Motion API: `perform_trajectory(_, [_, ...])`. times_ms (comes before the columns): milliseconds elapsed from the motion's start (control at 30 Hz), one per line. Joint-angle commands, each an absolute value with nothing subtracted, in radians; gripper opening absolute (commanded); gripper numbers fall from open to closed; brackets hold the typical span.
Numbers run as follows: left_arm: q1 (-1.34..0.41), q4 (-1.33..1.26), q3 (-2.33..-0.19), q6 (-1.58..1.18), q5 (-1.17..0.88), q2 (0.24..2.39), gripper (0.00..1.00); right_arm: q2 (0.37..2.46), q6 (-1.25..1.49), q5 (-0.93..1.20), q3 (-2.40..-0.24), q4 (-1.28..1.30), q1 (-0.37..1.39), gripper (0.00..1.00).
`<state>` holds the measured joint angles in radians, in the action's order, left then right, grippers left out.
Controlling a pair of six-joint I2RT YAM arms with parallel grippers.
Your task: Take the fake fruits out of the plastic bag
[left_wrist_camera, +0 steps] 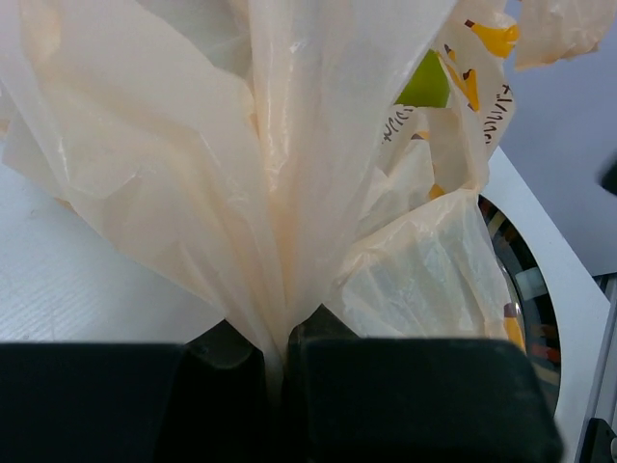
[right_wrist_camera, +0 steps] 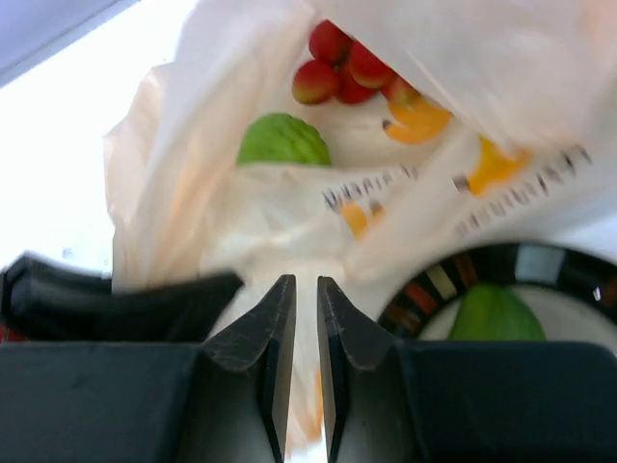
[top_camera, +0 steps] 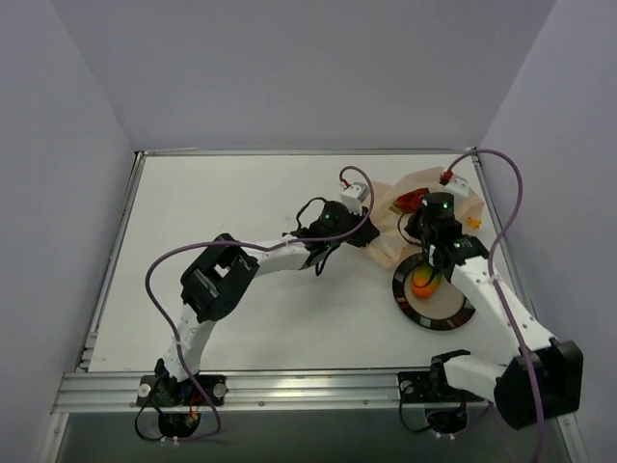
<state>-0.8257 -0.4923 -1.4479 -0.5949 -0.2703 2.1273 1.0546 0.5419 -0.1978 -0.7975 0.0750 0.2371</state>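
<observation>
here, the left claw [left_wrist_camera: 275, 352] is clamped on the plastic bag [left_wrist_camera: 193, 193]; the right claw [right_wrist_camera: 307, 309], tips nearly together, faces the green apple [right_wrist_camera: 282, 140] and red berries [right_wrist_camera: 342, 63] lying straight ahead inside it, so the right arm is nearer.

Dark lettering [right_wrist_camera: 371, 190] on plastic bag [right_wrist_camera: 241, 222], too blurred to read

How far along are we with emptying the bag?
Done: mango on the plate. In hand: left pincer clamps the bag at its gathered neck, right pincer nearly shut but empty. Left: a green apple and red berries show inside the bag.
</observation>
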Motion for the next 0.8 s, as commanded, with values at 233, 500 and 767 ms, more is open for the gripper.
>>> perform_trajectory(233, [-0.836, -0.566, -1.381, -0.592, -0.196, 2.01, 0.02, 1.543, 0.379, -0.184, -0.996, -0.152, 0.201, 0.17])
perform_trajectory(500, [-0.836, -0.558, -1.368, -0.58, -0.167, 2.003, 0.02, 1.692, 0.434, -0.117, -1.008, -0.308, 0.153, 0.48])
perform_trajectory(767, [-0.831, -0.535, -1.361, -0.571, -0.161, 2.005, 0.02, 1.692, 0.468, -0.017, -0.957, -0.434, 0.17, 0.69])
